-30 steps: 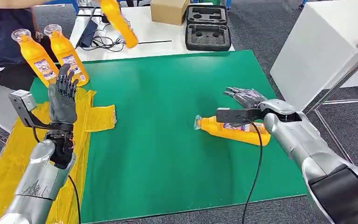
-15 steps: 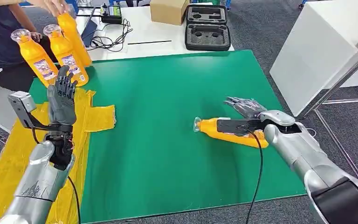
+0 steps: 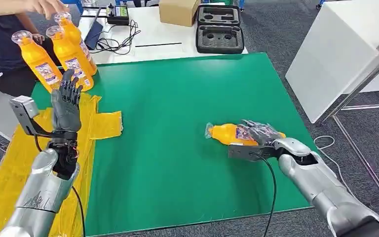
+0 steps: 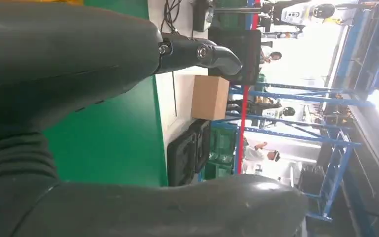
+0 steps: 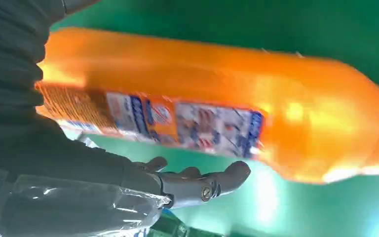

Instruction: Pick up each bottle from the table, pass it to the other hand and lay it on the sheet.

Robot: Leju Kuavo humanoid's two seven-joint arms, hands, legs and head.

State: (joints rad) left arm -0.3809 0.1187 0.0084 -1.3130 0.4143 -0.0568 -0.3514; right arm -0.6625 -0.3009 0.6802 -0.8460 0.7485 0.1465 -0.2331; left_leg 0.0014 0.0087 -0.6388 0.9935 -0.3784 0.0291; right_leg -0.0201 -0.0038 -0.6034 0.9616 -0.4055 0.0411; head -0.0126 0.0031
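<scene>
One lying orange bottle [image 3: 232,134] may roll away: right hand [image 3: 260,134] drapes it, fingers apart, unclamped; left hand [image 3: 66,104] spread.

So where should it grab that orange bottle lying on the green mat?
Probably around the labelled middle of the bottle, coming from above. It lies on its side, cap toward the robot's left, and the right hand is already over that wide part.

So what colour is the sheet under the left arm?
Yellow; the sheet shows best in the head view.
</scene>
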